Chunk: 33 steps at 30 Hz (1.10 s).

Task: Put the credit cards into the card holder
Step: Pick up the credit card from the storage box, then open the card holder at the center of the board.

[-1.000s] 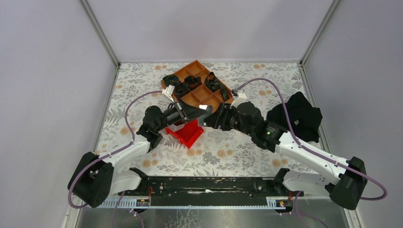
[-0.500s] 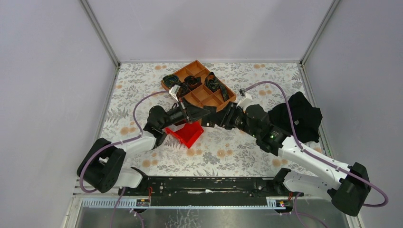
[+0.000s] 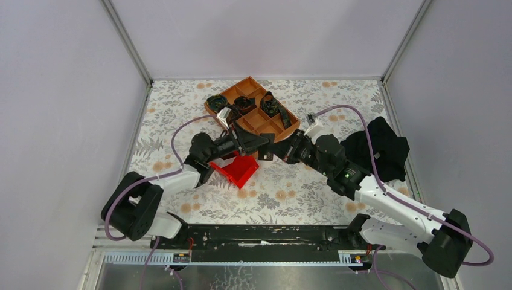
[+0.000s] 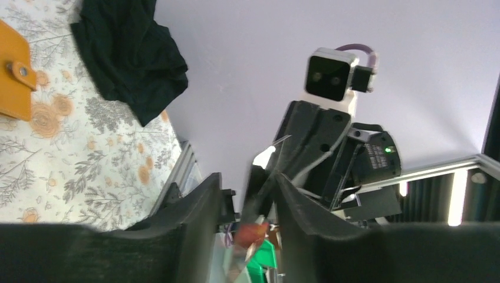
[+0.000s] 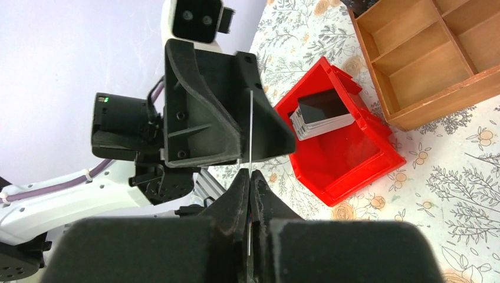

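My two grippers meet above the red bin (image 3: pixel 238 170). My right gripper (image 5: pixel 250 177) is shut on a thin credit card (image 5: pixel 250 130), seen edge-on as a pale line rising from its tips. My left gripper (image 4: pixel 246 183) stands open around the same card (image 4: pixel 257 197), with a gap on one side. In the top view the left gripper (image 3: pixel 258 144) and right gripper (image 3: pixel 275 151) are tip to tip. A stack of further credit cards (image 5: pixel 321 112) leans inside the bin. The tan-orange card holder (image 4: pixel 12 71) lies on the cloth-covered table near the black cloth.
An orange-brown compartment tray (image 3: pixel 253 112) with dark items stands behind the grippers. A crumpled black cloth (image 3: pixel 377 148) lies at the right. The floral table cover (image 3: pixel 290 193) runs to metal rails and grey walls.
My right gripper has closed on the card that the left gripper held. The left jaws have come apart. Both arms have shifted slightly to the right.
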Motion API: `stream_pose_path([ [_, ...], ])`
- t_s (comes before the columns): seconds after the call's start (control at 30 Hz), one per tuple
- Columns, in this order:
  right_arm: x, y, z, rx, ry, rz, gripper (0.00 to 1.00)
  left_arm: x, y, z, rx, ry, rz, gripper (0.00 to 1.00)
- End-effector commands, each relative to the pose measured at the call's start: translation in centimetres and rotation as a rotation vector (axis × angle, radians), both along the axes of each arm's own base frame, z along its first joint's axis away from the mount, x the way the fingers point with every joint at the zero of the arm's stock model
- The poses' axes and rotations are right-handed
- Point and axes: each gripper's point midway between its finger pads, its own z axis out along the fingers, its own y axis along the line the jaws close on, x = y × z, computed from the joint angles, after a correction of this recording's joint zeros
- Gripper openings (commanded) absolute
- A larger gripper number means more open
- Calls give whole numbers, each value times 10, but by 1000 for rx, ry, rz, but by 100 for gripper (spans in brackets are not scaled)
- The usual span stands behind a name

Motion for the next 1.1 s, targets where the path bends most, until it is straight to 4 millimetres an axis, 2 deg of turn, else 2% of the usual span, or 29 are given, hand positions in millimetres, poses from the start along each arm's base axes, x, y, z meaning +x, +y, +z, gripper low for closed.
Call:
stream_pose_path([
  [0.0,2,-4,32,70,-80,-15,0,8,-4,-5,30,7,11,56],
  [0.07,3,-9,33,43,-80,-36,0,18,-1,-16,70,38,55,63],
  [0.13,4,-18,34,-1,-82,-67,0,31,1,-31,133,65,104,66],
  [0.23,9,-35,29,-106,-69,-135,0,49,0,-50,252,85,159,66],
  [0.37,18,-63,17,-281,-23,-244,0,63,-4,-80,474,110,212,66],
  [0.4,19,-67,13,-324,-9,-256,0,68,-6,-81,505,93,226,65],
  [0.5,27,-84,0,-482,30,-317,0,70,-10,-104,640,103,234,61],
  [0.63,38,-95,-15,-657,79,-348,0,71,-19,-128,794,80,231,57],
  [0.83,63,-106,-40,-752,178,-363,0,71,-31,-155,984,4,205,53],
  [0.97,82,-112,-64,-804,249,-351,0,73,-33,-174,1060,-3,203,51],
  [1.07,95,-113,-73,-831,275,-345,0,77,-32,-186,1099,-8,208,49],
])
